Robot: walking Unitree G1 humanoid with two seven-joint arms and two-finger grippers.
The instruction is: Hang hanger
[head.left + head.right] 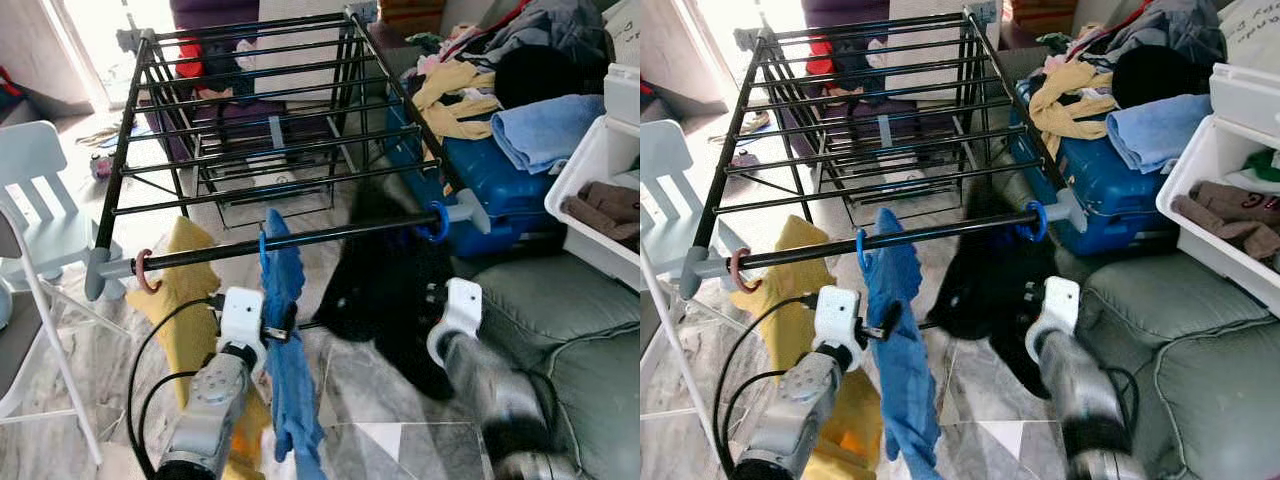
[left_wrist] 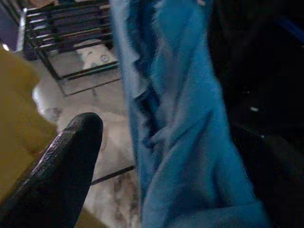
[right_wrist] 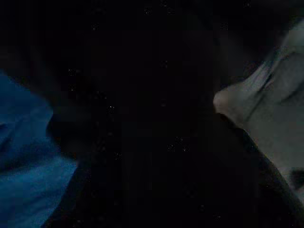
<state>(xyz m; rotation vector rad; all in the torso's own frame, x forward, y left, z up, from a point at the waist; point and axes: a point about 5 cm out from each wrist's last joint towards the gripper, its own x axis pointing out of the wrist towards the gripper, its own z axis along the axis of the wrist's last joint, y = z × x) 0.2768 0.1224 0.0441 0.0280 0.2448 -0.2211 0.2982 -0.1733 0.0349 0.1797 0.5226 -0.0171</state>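
Two grippers worked low, just under the near rail. The left gripper (image 1: 278,330) sat against the blue garment (image 1: 290,390), its black fingers closed together at the cloth's upper fold; whether they truly pinched it I could not confirm. Left wrist view: one black finger (image 2: 61,175) beside the blue folds, the garment between the open jaws. The right gripper (image 1: 432,300) was buried in the black garment (image 1: 390,290); its fingers hidden, its wrist view nearly all dark, so cannot tell apart or together.

Above them, the front rail (image 1: 300,240) of the drying rack (image 1: 250,100) carried three hooks: an orange hook (image 1: 146,270) over the yellow garment (image 1: 190,280), the blue hanger hook (image 1: 263,250) already over the bar, and a blue ring hook (image 1: 436,222) at the black garment.

Risk, judged: if either arm pulls away with cloth snagged, the hook could lift off the rail or the garment slide off its hanger. The light rack could also shift.

Beyond: blue suitcase (image 1: 500,185) heaped with clothes.
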